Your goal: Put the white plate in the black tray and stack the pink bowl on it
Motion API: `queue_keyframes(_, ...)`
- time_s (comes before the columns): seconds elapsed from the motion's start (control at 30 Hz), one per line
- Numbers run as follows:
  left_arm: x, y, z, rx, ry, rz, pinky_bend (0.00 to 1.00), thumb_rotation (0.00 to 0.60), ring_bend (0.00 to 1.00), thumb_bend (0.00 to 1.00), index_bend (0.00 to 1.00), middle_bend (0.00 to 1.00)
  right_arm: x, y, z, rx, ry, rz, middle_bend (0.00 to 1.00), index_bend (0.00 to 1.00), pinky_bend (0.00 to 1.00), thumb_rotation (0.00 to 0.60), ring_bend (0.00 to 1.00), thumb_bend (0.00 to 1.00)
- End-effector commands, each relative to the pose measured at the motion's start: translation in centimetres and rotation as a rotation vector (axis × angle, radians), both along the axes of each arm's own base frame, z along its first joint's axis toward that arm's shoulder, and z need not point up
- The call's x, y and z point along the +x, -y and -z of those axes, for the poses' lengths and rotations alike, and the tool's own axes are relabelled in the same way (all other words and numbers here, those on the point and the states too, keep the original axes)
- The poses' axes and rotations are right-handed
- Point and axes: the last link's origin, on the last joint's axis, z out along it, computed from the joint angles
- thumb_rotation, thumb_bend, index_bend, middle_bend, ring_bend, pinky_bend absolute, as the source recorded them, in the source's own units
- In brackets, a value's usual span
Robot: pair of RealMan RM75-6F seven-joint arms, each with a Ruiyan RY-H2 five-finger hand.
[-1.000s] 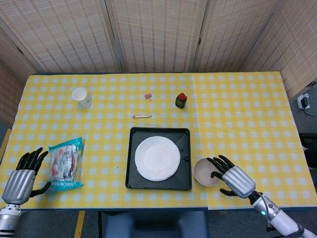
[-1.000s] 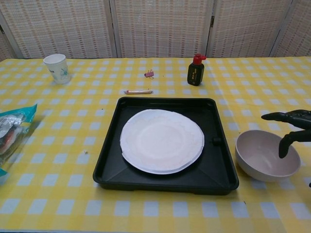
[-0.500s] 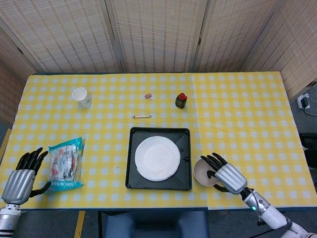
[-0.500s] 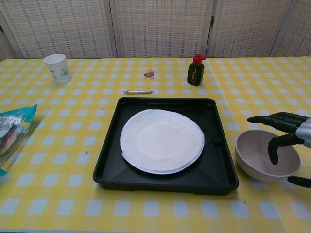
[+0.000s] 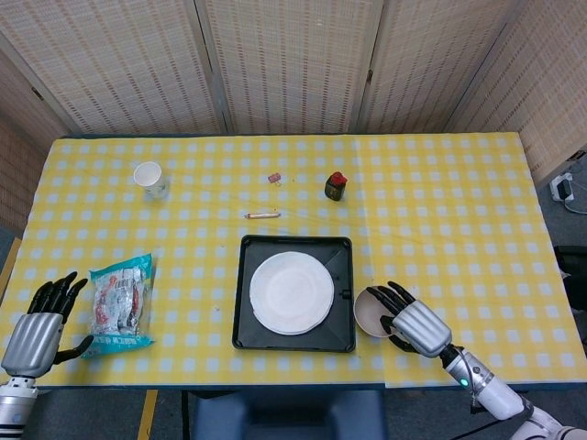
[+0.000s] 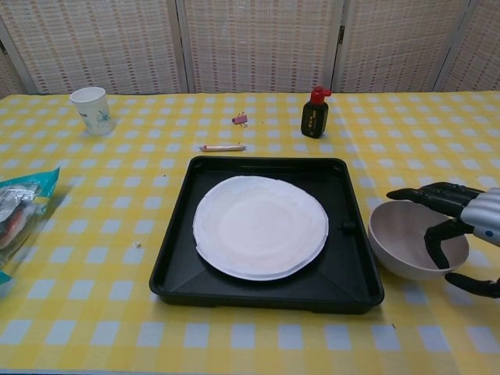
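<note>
The white plate (image 5: 292, 292) (image 6: 260, 226) lies flat in the black tray (image 5: 344, 266) (image 6: 353, 275) at the table's front centre. The pink bowl (image 5: 369, 312) (image 6: 400, 238) is just right of the tray, nearly touching its right wall and tipped slightly. My right hand (image 5: 417, 323) (image 6: 461, 207) grips the bowl's right rim, fingers curled inside and thumb outside below it. My left hand (image 5: 41, 321) hovers open at the front left table edge, beside a snack bag; the chest view does not show it.
A snack bag (image 5: 119, 304) (image 6: 19, 207) lies at the front left. Further back are a paper cup (image 5: 149, 178) (image 6: 91, 108), a small pink clip (image 5: 274, 178) (image 6: 240, 119), a thin stick (image 5: 262, 215) (image 6: 223, 147) and a black bottle with a red cap (image 5: 336, 186) (image 6: 313, 115).
My right hand moved left onto the bowl and closed over its rim. The bowl has shifted left toward the tray and tipped a little. The left hand stayed put.
</note>
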Motion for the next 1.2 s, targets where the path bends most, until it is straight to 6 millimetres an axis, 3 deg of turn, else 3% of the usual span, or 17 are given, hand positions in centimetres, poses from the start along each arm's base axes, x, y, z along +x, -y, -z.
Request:
queue_keyframes(0.03, 0.0, 0.0, 0.0, -0.001, 0.0, 0.0, 0.01, 0.6, 0.03, 0.28, 0.0, 0.0, 0.4, 0.0, -0.5, -0.029, 0.017, -0.02, 0.0, 0.62, 0.0, 0.6, 0.0, 0.45)
queue_keyframes(0.23, 0.1, 0.0, 0.2, -0.007, 0.0, 0.003, 0.01, 0.6, 0.03, 0.28, 0.0, 0.0, 1.5, 0.4, -2.0, -0.085, 0.052, -0.054, 0.0, 0.63, 0.0, 0.6, 0.0, 0.45)
queue_keyframes(0.43, 0.2, 0.1, 0.4, -0.017, 0.0, 0.006, 0.01, 0.6, 0.03, 0.28, 0.0, 0.0, 4.3, 2.1, -2.1, -0.091, 0.088, -0.098, 0.0, 0.63, 0.0, 0.6, 0.0, 0.45)
queue_keyframes(0.87, 0.1, 0.1, -0.2, 0.001, 0.012, 0.005, 0.01, 0.6, 0.03, 0.28, 0.0, 0.0, 11.4, 6.7, 2.9, 0.017, 0.1, -0.124, 0.0, 0.63, 0.0, 0.6, 0.0, 0.45)
queue_keyframes(1.2, 0.1, 0.3, -0.9, 0.015, 0.03, 0.008, 0.01, 0.6, 0.03, 0.28, 0.0, 0.0, 13.4, 7.6, 6.1, 0.051, 0.07, -0.134, 0.0, 0.63, 0.0, 0.6, 0.0, 0.45)
